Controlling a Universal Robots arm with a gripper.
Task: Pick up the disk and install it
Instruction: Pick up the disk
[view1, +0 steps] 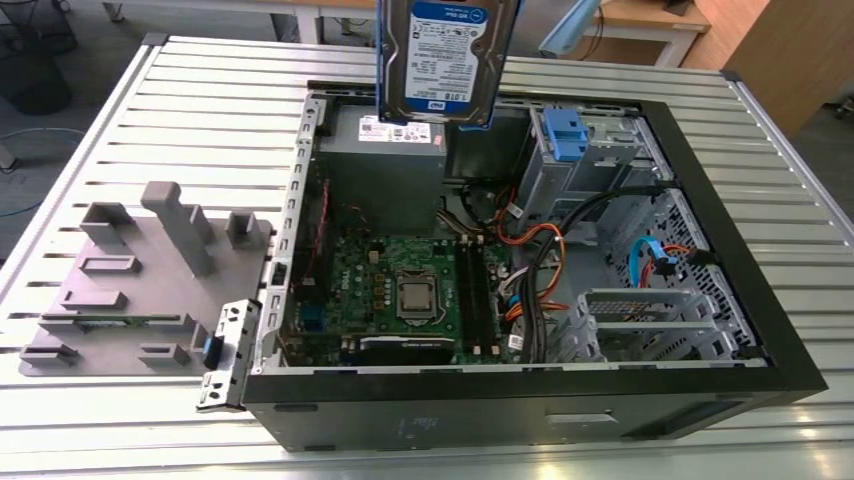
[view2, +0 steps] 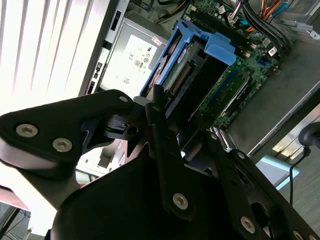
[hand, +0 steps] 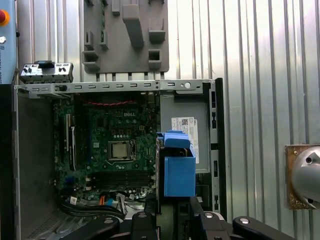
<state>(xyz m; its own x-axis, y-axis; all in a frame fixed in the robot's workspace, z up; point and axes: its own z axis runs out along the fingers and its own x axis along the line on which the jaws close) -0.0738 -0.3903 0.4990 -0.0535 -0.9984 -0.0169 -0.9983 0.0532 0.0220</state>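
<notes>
The silver-grey metal disk with a white-and-blue label and blue plastic side rails hangs upright over the far side of the open black computer case. Its upper part is cut off, and it hides part of the grey power-supply box. In the first wrist view the black gripper clamps the disk's edges. A grey moulded fixture sits on the ribbed desk, at the exterior view's left.

Black gripper links, silver screw heads

The disk carries a white-and-blue label, the motherboard is green, the table ribbed silver.
</notes>
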